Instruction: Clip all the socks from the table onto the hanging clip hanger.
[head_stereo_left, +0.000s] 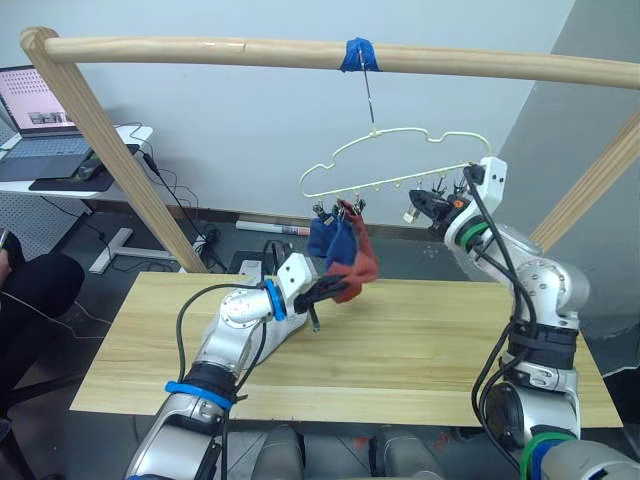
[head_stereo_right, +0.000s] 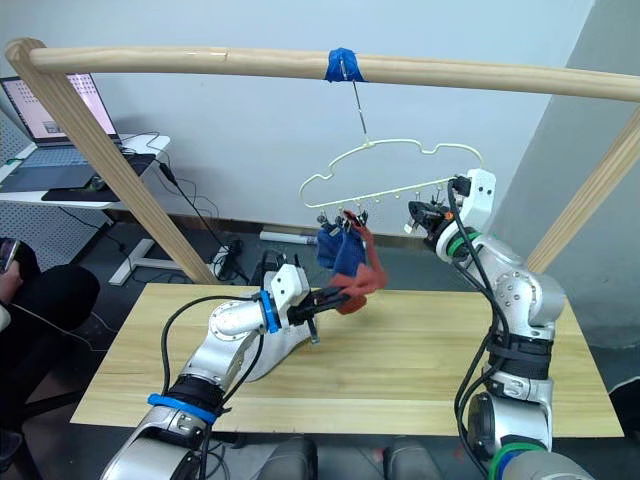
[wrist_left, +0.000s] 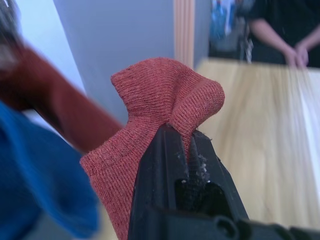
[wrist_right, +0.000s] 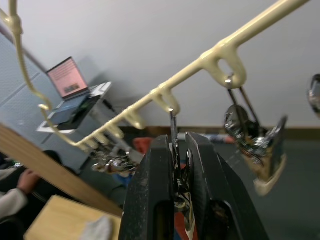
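Long pale wooden table (head_stereo_left: 420, 340) below, wooden pole (head_stereo_left: 300, 52) above, cream clip hanger (head_stereo_left: 400, 165) hung from its blue tape (head_stereo_left: 358, 54); two blue socks (head_stereo_left: 330, 238) already clipped at the hanger's left end, a rust-red sock (head_stereo_left: 352, 240) beside them. Left gripper (head_stereo_left: 335, 287) pressed together on a fold of another rust-red sock (wrist_left: 160, 100), raised off the table just below and left of the clipped ones; sock slanting up from the fingers toward the hanger's clips. Right gripper (wrist_right: 180, 165) up at the hanger's right end, pinching a clip (wrist_right: 176, 150); empty loops between the two, so the held sock lies well to the left of that clip, left arm nearer. Right wrist view adds a pale sock (wrist_right: 97, 227) lying on the table; left wrist view adds a person's hands (wrist_left: 292, 52) beyond the table's far end.
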